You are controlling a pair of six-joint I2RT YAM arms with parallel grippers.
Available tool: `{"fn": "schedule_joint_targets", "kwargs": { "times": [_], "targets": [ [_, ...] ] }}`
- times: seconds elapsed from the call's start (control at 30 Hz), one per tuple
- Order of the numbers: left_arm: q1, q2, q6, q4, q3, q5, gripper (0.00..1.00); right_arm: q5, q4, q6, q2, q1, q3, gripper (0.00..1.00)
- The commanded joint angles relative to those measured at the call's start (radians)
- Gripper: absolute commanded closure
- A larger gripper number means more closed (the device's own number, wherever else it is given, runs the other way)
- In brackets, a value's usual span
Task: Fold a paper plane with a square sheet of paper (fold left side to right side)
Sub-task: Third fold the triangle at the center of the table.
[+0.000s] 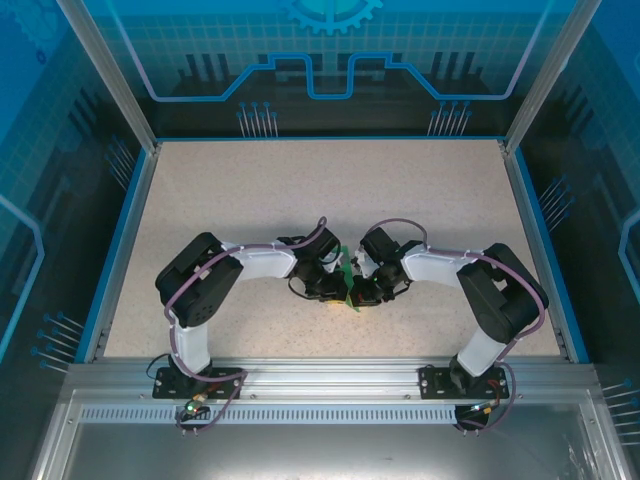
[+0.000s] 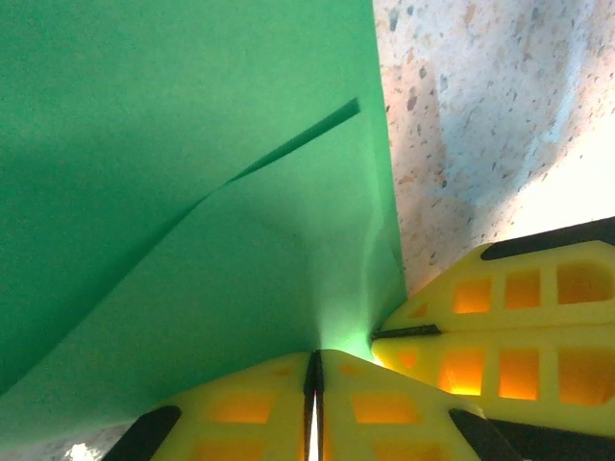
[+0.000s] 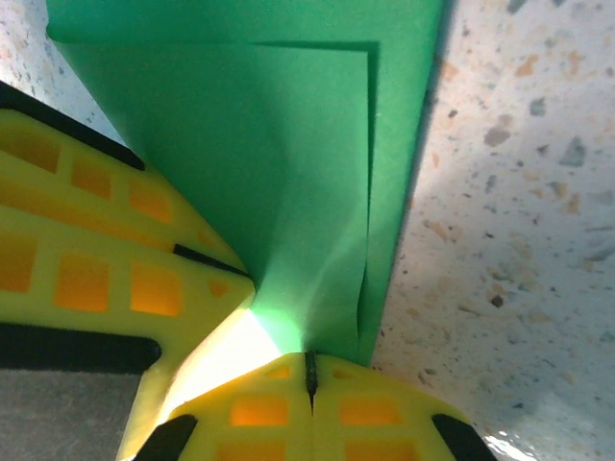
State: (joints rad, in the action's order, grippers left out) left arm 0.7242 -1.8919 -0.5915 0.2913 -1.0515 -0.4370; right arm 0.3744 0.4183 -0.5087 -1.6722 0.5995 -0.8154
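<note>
Seen from above, the sheet of paper (image 1: 346,272) is only a thin green sliver near the middle of the worktop (image 1: 300,180), toward its near edge. The rest is hidden behind the left pincer (image 1: 328,283) and the right pincer (image 1: 370,290), and its outline and folds are too small to tell. In the left wrist view the sheet runs off the top and left edges. The pincer's nearly closed fingers (image 2: 250,413) are cut by the bottom edge, and the sheet's margin is hidden between them. In the right wrist view the sheet runs off the top, and the closed fingers (image 3: 404,384) are cut at the bottom.
</note>
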Motion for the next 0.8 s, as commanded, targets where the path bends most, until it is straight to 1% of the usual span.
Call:
{"fn": "schedule_joint_targets", "kwargs": {
  "times": [0.0, 0.1, 0.43, 0.77],
  "targets": [
    [-0.007, -0.029, 0.041, 0.081, -0.017, 0.164, 0.88, -0.141, 0.102, 0.004, -0.038, 0.0, 0.045, 1.0],
    [-0.021, -0.024, 0.058, 0.111, -0.018, 0.198, 0.89, -0.145, 0.105, 0.003, -0.032, 0.0, 0.05, 1.0],
    [-0.127, 0.02, 0.125, 0.152, 0.021, 0.222, 0.89, -0.146, 0.108, 0.002, -0.019, -0.001, 0.066, 1.0],
    [-0.223, 0.054, 0.194, 0.196, 0.054, 0.271, 0.89, -0.139, 0.109, 0.005, -0.009, -0.001, 0.068, 1.0]
  ]
}}
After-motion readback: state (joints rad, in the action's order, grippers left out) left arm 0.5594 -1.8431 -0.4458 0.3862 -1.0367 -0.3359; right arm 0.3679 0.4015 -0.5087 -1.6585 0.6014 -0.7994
